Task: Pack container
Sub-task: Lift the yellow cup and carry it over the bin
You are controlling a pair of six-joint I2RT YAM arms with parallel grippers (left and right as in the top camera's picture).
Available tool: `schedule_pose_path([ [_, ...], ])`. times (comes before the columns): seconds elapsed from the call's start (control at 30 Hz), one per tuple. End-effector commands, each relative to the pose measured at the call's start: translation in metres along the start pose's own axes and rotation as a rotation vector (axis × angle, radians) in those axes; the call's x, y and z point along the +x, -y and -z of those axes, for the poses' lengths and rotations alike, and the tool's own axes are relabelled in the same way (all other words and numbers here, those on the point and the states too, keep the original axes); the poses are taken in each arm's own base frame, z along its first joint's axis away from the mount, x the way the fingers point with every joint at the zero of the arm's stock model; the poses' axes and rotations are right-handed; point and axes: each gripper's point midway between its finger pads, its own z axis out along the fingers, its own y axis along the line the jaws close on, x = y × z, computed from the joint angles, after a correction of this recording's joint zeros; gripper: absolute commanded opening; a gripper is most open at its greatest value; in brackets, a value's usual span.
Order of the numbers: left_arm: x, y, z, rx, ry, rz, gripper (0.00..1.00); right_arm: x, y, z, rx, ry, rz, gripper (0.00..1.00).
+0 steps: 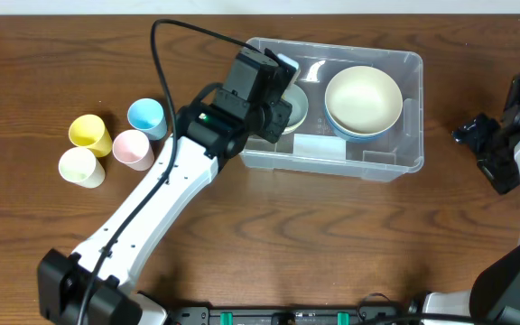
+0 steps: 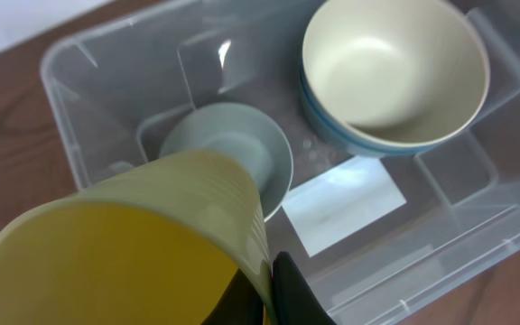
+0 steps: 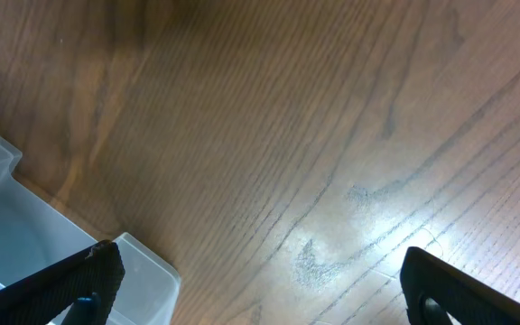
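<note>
A wooden table [image 1: 350,244] is seen from above. At its left, four cups are grouped close together: a cream cup [image 1: 81,166], a yellow cup [image 1: 89,133], a pink cup [image 1: 133,149] and a blue cup [image 1: 146,116]. The left arm [image 1: 152,203] is stretched from the bottom left corner up to the bin [image 1: 377,169], a clear plastic box set at the middle of the table, toward the far edge. The left gripper [image 1: 273,90] is held over the bin's left half.

In the left wrist view a fifth cup [image 2: 125,244], yellowish and tilted, is gripped, with one black finger [image 2: 289,291] pressed against its wall by the rim. The other finger is hidden. Beneath the cup, a pale green bowl [image 2: 233,149] is seated in the bin's left part. In the right part, a cream bowl [image 2: 391,63] is nested in a blue bowl [image 2: 332,126]. A white label [image 2: 341,203] is stuck on the bin near its front side. No writing can be read on it.

Just right of the bin, and not touching it, the right gripper [image 3: 260,293] is held above bare wood with its jaws spread wide.
</note>
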Motion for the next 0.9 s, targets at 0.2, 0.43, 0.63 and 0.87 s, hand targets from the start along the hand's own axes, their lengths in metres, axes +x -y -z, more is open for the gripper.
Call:
schedule_pose_path([
  [0.2,0.02,-0.006,-0.032,-0.012,-0.088,-0.013,0.06,-0.001,0.002,-0.001,0.008,0.003,-0.017,0.99],
  [0.43,0.036,-0.017,-0.041,-0.029,-0.155,0.008,0.06,-0.001,0.002,-0.001,0.008,0.003,-0.016,0.99],
  [0.63,0.048,-0.018,-0.039,-0.03,-0.201,0.013,0.06,-0.001,0.002,-0.001,0.008,0.003,-0.017,0.99],
  [0.87,0.053,-0.018,-0.038,-0.03,-0.222,0.014,0.06,-0.001,0.002,-0.001,0.008,0.003,-0.017,0.99],
])
